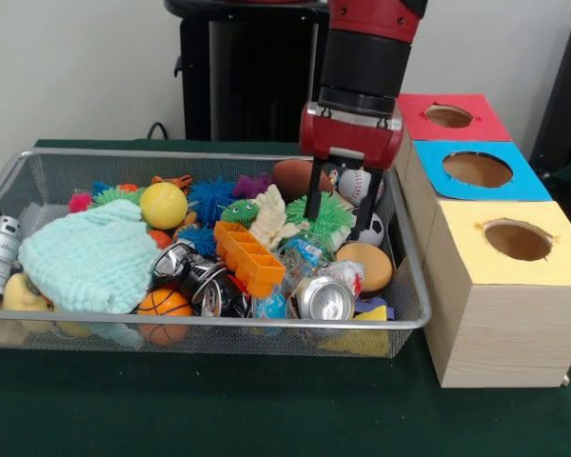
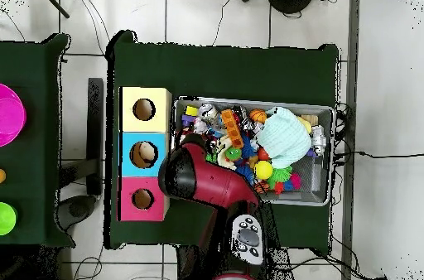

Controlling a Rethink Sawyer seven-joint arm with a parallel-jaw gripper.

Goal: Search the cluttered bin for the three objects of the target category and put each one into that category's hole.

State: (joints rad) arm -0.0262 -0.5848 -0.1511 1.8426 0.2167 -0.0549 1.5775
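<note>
Silver wire mesh forms the bin (image 1: 414, 276), which sits on the dark green worktop (image 1: 219, 409) with its right end just beside a row of three pale wooden boxes. In the front view, the box nearest the worktop's front edge carries the yellow-faced hole (image 1: 517, 240); behind it come a blue-faced hole (image 1: 477, 169) and a red-faced hole (image 1: 448, 116) toward the robot's side of the worktop.

The red and black arm comes down over the bin's right part, and the gripper (image 1: 341, 202) hangs with its two dark fingers (image 1: 313, 190) apart, clamped on nothing. Their tips reach down among a spiky green ball (image 1: 328, 217), a baseball (image 1: 355, 183) and a black-and-white ball (image 1: 373, 228).

A mint-green knit cloth (image 1: 90, 259) lies bunched on top of the clutter in the bin's left part, well apart from the fingers; the overhead view shows it as a pale mound (image 2: 281, 137) at the end of the bin away from the boxes. A cream knit cloth (image 1: 271, 219) pokes up near the middle, just left of the fingers and behind an orange block tray (image 1: 248, 258). I cannot make out a polka-dot cloth for certain.

Other things fill the bin: a yellow ball (image 1: 164, 205), a small basketball (image 1: 164, 305), crushed dark cans (image 1: 205, 281), a silver can (image 1: 324, 298) and an orange-brown ball (image 1: 364, 265).
</note>
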